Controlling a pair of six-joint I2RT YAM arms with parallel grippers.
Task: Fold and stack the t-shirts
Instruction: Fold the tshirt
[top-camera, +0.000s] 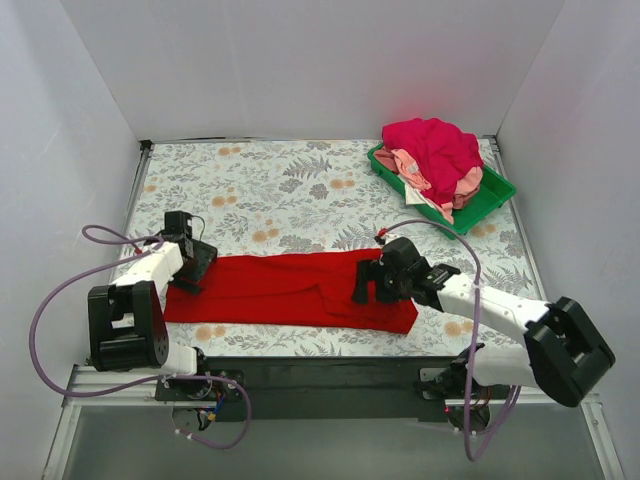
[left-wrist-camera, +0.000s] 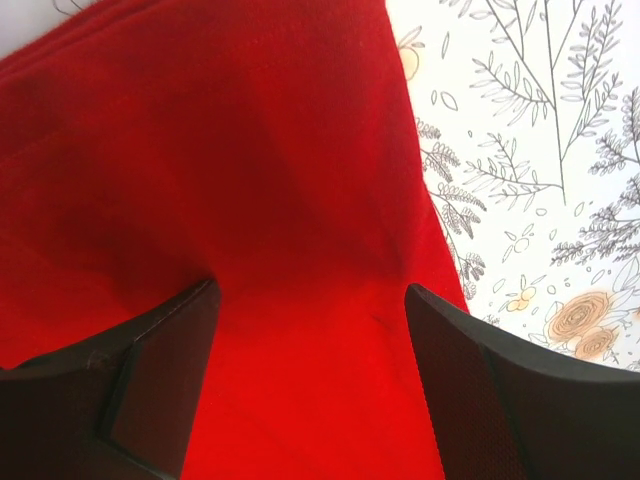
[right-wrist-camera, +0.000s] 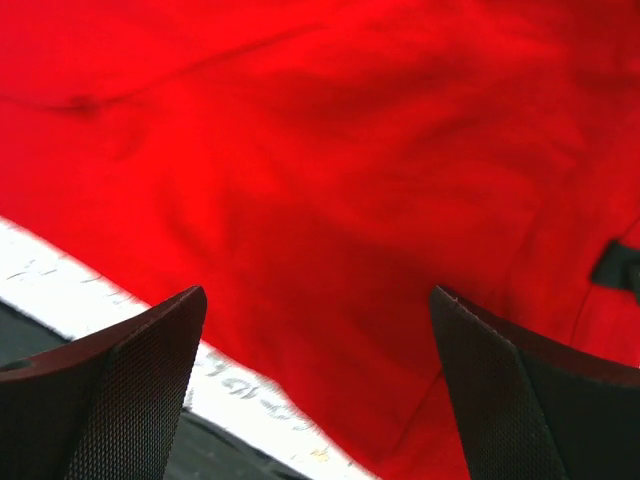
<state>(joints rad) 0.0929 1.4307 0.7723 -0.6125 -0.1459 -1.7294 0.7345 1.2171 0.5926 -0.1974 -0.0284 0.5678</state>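
Note:
The large bright red t-shirt (top-camera: 285, 290) lies folded into a long flat strip across the near part of the table. My left gripper (top-camera: 190, 272) is open over the strip's left end, with red cloth (left-wrist-camera: 260, 200) filling the space between its fingers. My right gripper (top-camera: 366, 285) is open over the strip's right part, above red cloth (right-wrist-camera: 330, 180) about midway across its width. Neither holds anything. The magenta t-shirt (top-camera: 435, 145) lies heaped on light pink (top-camera: 412, 170) and white (top-camera: 432, 203) ones in the green tray (top-camera: 495, 197) at the far right.
The table has a floral-print cloth (top-camera: 280, 190). White walls close in the left, back and right sides. A black rail (top-camera: 330, 375) runs along the near edge between the arm bases. Purple cables loop beside both bases.

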